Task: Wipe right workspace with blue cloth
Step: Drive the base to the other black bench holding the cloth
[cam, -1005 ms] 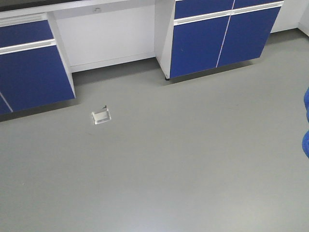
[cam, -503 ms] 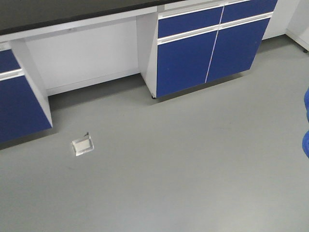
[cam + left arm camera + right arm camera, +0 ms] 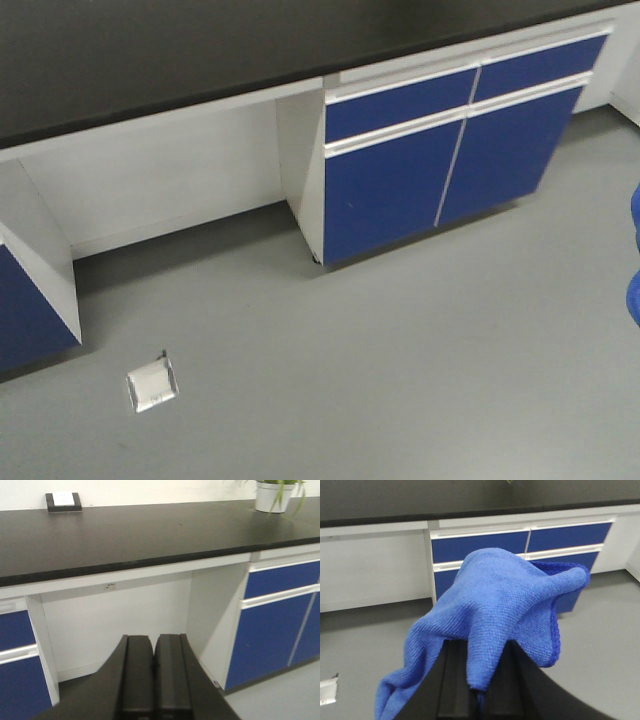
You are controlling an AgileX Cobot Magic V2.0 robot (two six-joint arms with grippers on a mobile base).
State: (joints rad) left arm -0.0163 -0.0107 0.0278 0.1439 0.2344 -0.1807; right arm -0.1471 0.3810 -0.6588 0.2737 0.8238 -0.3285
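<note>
Grey floor [image 3: 400, 380] nearest, with a metal floor plate [image 3: 152, 386] set in it. Right gripper [image 3: 472, 700]: jaws nearly together, pinching the blue cloth [image 3: 505, 600], which drapes over its fingers above the floor. Left gripper [image 3: 153, 645]: jaws pressed together, nothing held. Beyond: blue cabinets [image 3: 430, 160] under the black benchtop [image 3: 150, 530], well apart from the cloth. Far back on it: white-topped box [image 3: 63, 501] left, potted plant [image 3: 276, 495] right.

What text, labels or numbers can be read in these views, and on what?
No text reads in any view.
Too small and blurred: the small tag on the white apron under the black benchtop.
No legible marking: the white-topped box on that benchtop.
No label showing: the blue cloth.
</note>
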